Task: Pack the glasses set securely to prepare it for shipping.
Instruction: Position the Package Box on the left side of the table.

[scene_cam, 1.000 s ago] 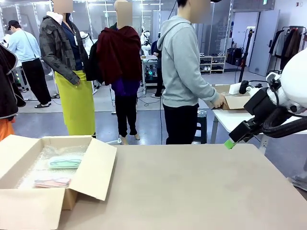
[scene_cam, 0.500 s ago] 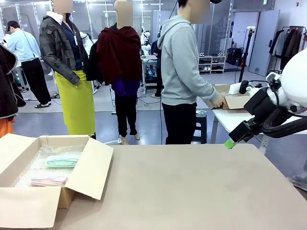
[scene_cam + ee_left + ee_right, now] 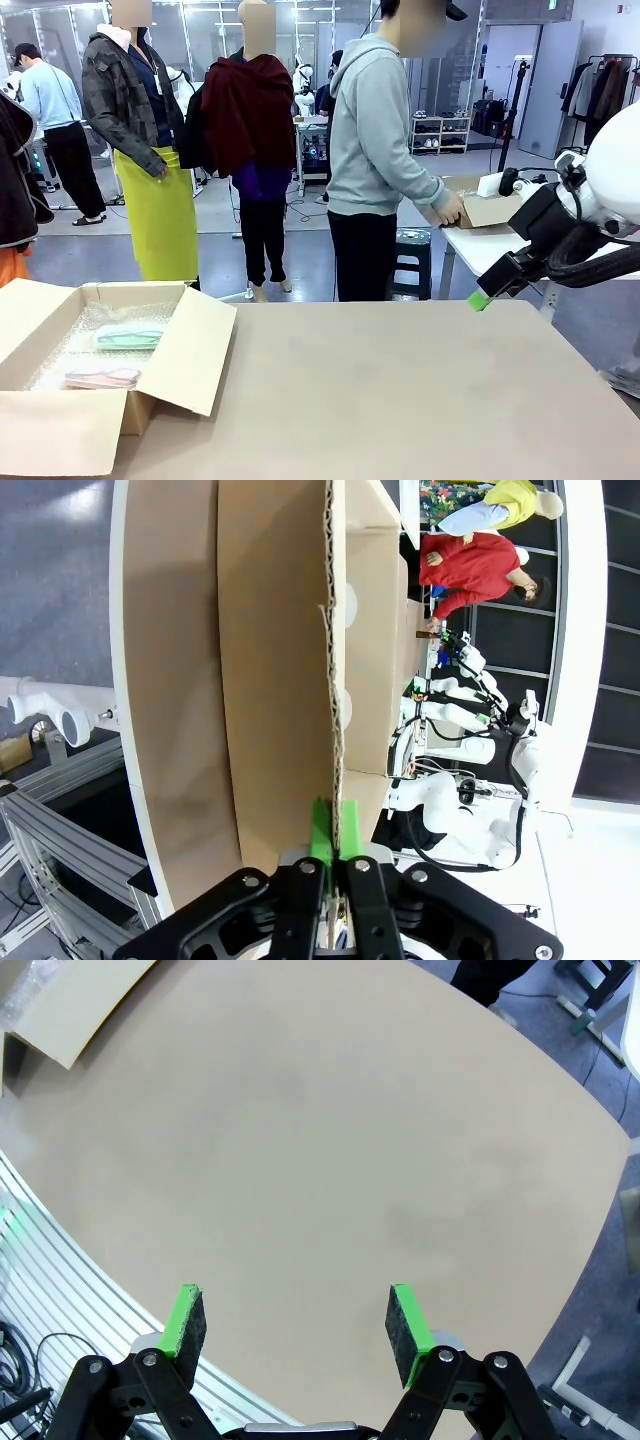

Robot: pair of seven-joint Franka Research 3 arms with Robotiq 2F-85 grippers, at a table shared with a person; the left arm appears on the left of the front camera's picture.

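An open cardboard box lined with bubble wrap stands at the table's left front. Inside it lie the glasses set's two cases, the mint-green one farther back and the pink one nearer me. In the left wrist view my left gripper is shut on the edge of a box flap, green pads pressed on either side of the cardboard. My right gripper is open and holds nothing above the bare tabletop; in the front view it hangs at the right, far from the box.
The tan table stretches right of the box. A corner of a box flap shows at the right wrist view's upper left. A person stands beyond the far edge, hands on another cardboard box on a side table.
The box with both cases shifted slightly to the left a second ago and has since stayed still. The person beyond the table moved a little left. My right arm has not moved.
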